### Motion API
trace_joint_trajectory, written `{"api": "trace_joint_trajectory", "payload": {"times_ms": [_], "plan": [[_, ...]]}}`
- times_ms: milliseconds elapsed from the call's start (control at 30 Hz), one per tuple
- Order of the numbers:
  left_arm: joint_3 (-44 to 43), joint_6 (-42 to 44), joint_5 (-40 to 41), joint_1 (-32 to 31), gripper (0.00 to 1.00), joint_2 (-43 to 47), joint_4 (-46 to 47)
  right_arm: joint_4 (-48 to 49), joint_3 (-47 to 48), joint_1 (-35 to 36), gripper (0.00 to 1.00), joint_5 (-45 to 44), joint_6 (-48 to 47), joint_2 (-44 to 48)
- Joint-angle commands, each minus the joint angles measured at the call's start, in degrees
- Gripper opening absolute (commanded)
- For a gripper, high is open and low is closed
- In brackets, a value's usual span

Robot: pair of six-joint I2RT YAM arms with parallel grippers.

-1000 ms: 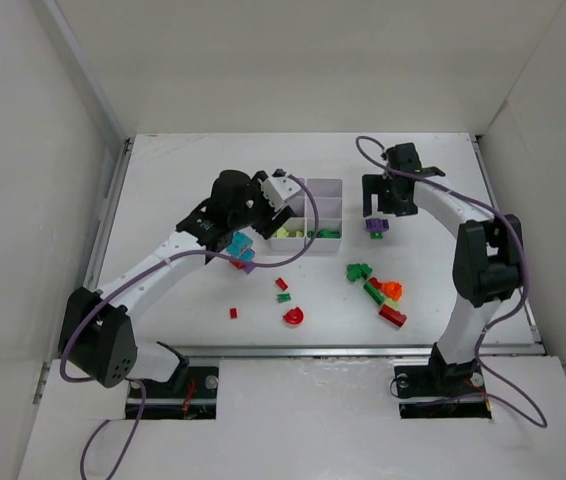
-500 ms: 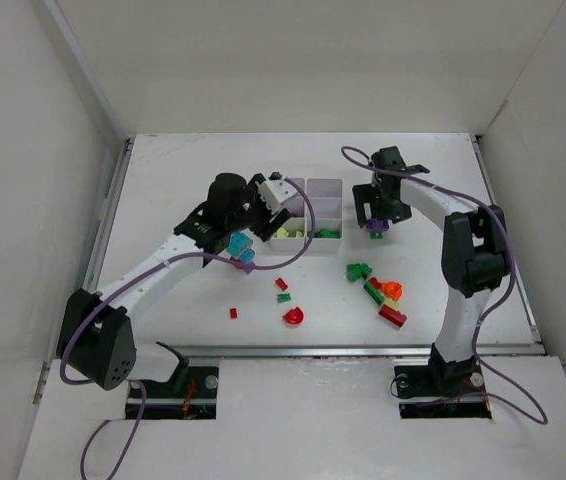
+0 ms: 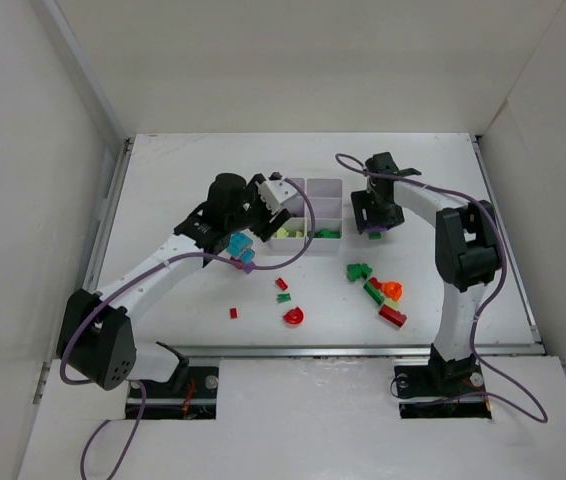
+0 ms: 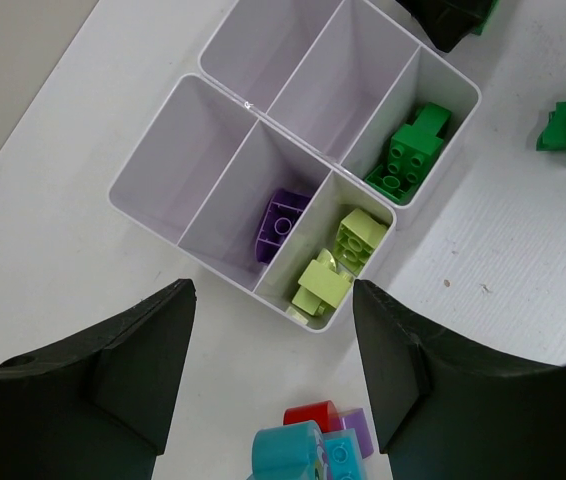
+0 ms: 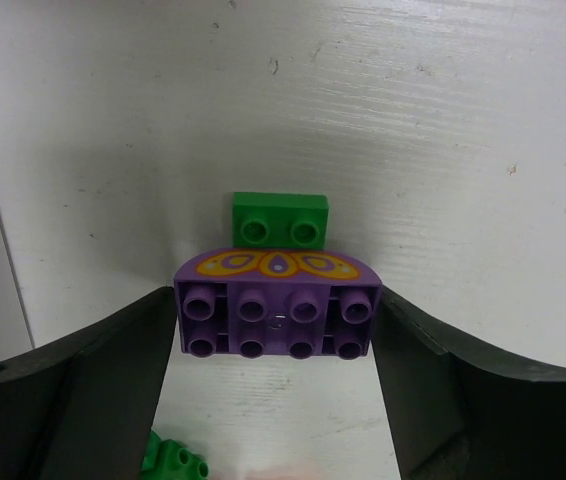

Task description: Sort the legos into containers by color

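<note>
The white counter (image 3: 163, 180) is carrying everything under inspection. The containers (image 4: 173, 170), a white tray of six compartments, are sitting directly ahead of the left claw (image 4: 271, 330), just beyond its fingertips. In the row nearer this claw, one end compartment is holding yellow-green bricks (image 4: 343, 262), the middle one is holding a single purple square brick (image 4: 281, 225) with its hollow underside up, and the other end is lying bare. In the farther row, only the end compartment behind the yellow-green ones is holding green bricks (image 4: 408, 150).

The left claw is hanging above the counter with its jaws partly apart, gripping nothing. Back toward its wrist, a cyan brick (image 4: 293, 452), a red piece (image 4: 313, 412) and a lilac piece (image 4: 358, 432) are lying bunched together.

The right claw (image 5: 276, 325) is working with the tray at its left. Its jaws are bearing against both short ends of the purple arched brick (image 5: 276, 290), which is resting on the counter. The brick's long axis is running from finger to finger. Two rows of four studs are facing the wrist camera. The curved face, printed with an orange and yellow petal pattern, is pointing away from the claw. A green two-stud brick (image 5: 280, 230) is lying just beyond, touching that curve, its long axis parallel.
</note>
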State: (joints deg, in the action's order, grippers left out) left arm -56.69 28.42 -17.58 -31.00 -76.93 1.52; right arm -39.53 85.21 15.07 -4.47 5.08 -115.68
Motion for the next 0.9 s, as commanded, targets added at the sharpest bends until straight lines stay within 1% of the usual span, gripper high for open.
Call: {"api": "trace_joint_trajectory", "payload": {"times_ms": [0,167,233,267,300,333,400,433,533,567,600,667,733,767,800,833,867], "plan": [[0.3,0.1,-1.0,0.5,0.61,2.6,2.1,1.3,1.5,0.1,0.81,0.0,-0.2,0.1],[0.3,0.1,-1.0,0.5,0.61,2.6,2.1,1.3,2.0,0.1,0.81,0.0,-0.2,-0.4],[0.3,0.1,-1.0,0.5,0.61,2.6,2.1,1.3,2.0,0.1,0.69,0.0,-0.2,-0.9],[0.3,0.1,-1.0,0.5,0.61,2.6,2.1,1.3,2.0,0.1,0.64,0.0,-0.2,-1.0],[0.3,0.1,-1.5,0.5,0.61,2.6,2.1,1.3,2.0,0.1,0.48,0.0,-0.2,-1.0],[-0.2,0.1,-1.5,0.5,0.61,2.6,2.1,1.3,2.5,0.1,0.40,0.0,-0.2,-0.4],[-0.2,0.7,-2.4,0.5,0.60,2.6,1.5,0.7,2.5,-0.4,0.29,0.5,-0.2,0.8],[-0.2,1.2,-2.9,0.5,0.60,2.6,1.5,-0.5,4.1,-0.4,0.21,1.4,-0.2,1.3],[-0.7,5.0,-6.3,0.5,0.60,2.6,0.2,-1.6,5.9,-0.9,0.13,4.0,-0.8,5.1],[-1.3,6.2,-7.3,0.5,0.60,2.6,-0.5,-2.2,6.5,-0.9,0.11,4.9,-0.8,7.9],[-1.3,9.1,-10.0,0.5,0.62,2.6,-1.2,-2.2,7.2,-0.9,0.09,5.9,-1.3,9.6],[-2.0,12.0,-12.6,0.5,0.75,2.6,-1.2,-1.5,7.3,-0.9,0.07,9.1,-1.8,12.8],[-2.6,12.6,-15.4,0.5,0.87,2.6,0.0,-0.4,7.3,-0.9,0.06,12.2,-1.8,17.7],[-3.1,13.1,-16.3,0.5,0.95,2.6,0.7,0.3,6.5,-0.9,0.05,15.5,-1.8,19.2],[-3.9,13.1,-17.2,0.5,1.00,2.6,1.4,2.2,5.2,-0.9,0.04,17.5,-1.8,22.3],[-4.0,13.1,-19.1,0.5,1.00,2.6,2.9,3.4,4.5,-0.9,0.04,19.7,-1.8,23.7],[-4.7,13.8,-19.9,-0.1,1.00,2.0,3.9,4.7,3.7,-0.9,0.02,24.7,-1.8,25.2]]}}
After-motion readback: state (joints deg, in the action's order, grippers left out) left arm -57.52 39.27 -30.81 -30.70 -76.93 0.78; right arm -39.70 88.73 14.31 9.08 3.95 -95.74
